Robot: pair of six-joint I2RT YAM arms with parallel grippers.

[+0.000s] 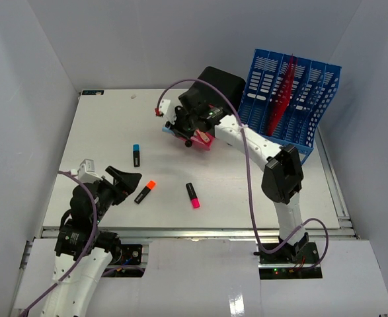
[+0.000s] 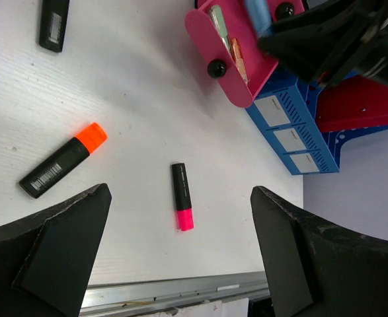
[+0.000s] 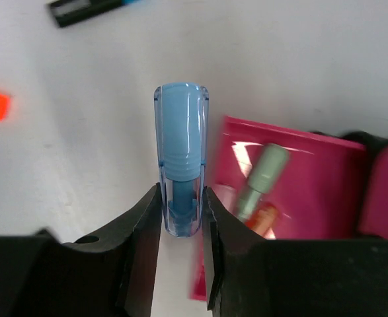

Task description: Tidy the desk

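Right hand (image 3: 180,206): the two fingers are pressed against the lower end of a light blue pen (image 3: 180,142), pinching it. The pen's rounded cap points away from the hand. In the right wrist view the pen hangs over bare worktop (image 1: 108,132), just beside the left rim of a pink holder (image 3: 316,168). The holder contains a pale green pen (image 3: 260,178) and an orange item, too blurred to identify. In the top view the holder sits at the far middle of the worktop, in front of a black box (image 1: 220,82).

Left hand (image 1: 119,186): the fingers are spread wide and hold nothing. The hand hangs over the near left part of the worktop.

Loose items on the worktop:
- An orange-capped highlighter (image 1: 145,191) lies just beside the left hand.
- A pink-capped highlighter (image 1: 192,195) lies to the right of the orange-capped one, apart from it.
- A blue-capped marker (image 1: 136,155) lies farther back, apart from both.

A blue file rack (image 1: 299,99) stands at the far right of the worktop with a red folder (image 1: 283,96) in one of its slots.

The worktop is white, lies under both arms, has pale grey walls (image 1: 28,99) on three sides and a metal rail (image 1: 200,231) along its near edge.
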